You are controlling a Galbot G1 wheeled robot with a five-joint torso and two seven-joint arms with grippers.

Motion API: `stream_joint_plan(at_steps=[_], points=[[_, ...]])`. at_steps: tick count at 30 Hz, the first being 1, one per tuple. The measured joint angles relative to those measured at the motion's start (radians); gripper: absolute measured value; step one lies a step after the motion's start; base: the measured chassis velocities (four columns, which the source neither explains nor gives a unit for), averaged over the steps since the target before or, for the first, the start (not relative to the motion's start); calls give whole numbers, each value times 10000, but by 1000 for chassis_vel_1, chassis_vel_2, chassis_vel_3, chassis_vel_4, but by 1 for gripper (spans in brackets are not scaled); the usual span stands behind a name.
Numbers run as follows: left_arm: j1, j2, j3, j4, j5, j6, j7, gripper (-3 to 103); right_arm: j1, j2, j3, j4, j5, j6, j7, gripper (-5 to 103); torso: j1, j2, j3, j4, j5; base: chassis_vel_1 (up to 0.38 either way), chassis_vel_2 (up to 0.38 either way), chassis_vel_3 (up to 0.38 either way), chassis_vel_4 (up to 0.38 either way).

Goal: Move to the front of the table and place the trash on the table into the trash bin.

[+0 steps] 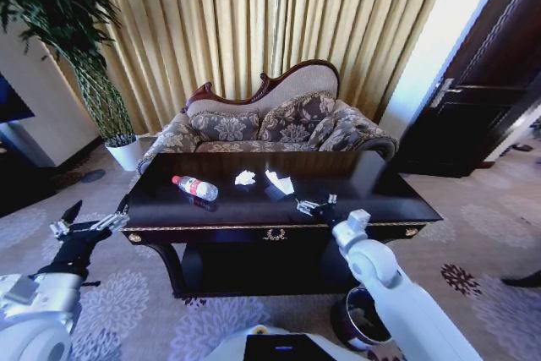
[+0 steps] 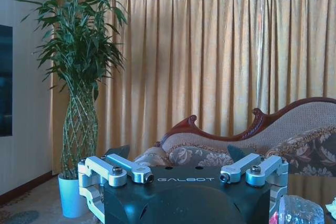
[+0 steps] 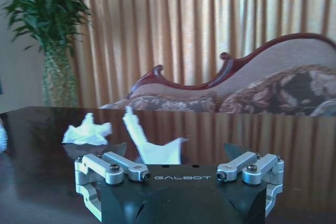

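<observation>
1. Head view: you face the table [image 1: 211,209] front-on, with a sofa [image 1: 270,124] behind it and a plant [image 1: 76,48] off to your left. On the top lie the bottle [image 1: 195,187], toward the left, a crumpled paper [image 1: 244,177] near the middle, and a second paper [image 1: 281,182] just right of it. Your right gripper [image 1: 316,205] reaches over the front part of the top, fingers apart, with the second paper just beyond it and slightly to its left; they are not touching. Your left gripper [image 1: 87,224] hangs off the table's left end, fingers spread, well apart from the bottle. The bin [image 1: 365,317] stands on the carpet by the front right of the table, beneath your right arm (only part of its rim shows).

2. Left wrist view: the left gripper [image 2: 185,174] is open with nothing between its fingers. The bottle [image 2: 299,211] shows as a clear blur at one corner, off to the side of the fingers. Curtains [image 2: 210,61], plant [image 2: 79,66] and sofa [image 2: 252,145] lie ahead.

3. Right wrist view: the right gripper [image 3: 181,172] is open, low over the glossy top [image 3: 42,171]. The second paper [image 3: 152,145] stands just ahead, between the fingers' lines but beyond their tips. The crumpled paper [image 3: 86,132] lies farther off to one side.
</observation>
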State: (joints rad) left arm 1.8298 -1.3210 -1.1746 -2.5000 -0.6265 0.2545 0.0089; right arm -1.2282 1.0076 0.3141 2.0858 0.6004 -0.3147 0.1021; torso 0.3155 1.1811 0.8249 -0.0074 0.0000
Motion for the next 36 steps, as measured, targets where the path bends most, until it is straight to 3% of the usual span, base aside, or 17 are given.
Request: stream_joint_plan(at_steps=[12,23,36], points=[[53,113,87,0,151,43,-26,100,1151,52,-1213,-376,519,-151,60,100,0,0,0,0,0,0,0,0,0],[139,14,282,0,378,47,-27,100,3163,482,-2908,-1651,659,-466,711,100,0,-1,0,2,0,0,0,0,0],[288,-88,231,0,433,-137,25,100,3909,814,-3369,-2634,534,-477,898,101,1,-1,0,-1,-1,0,0,0,0]])
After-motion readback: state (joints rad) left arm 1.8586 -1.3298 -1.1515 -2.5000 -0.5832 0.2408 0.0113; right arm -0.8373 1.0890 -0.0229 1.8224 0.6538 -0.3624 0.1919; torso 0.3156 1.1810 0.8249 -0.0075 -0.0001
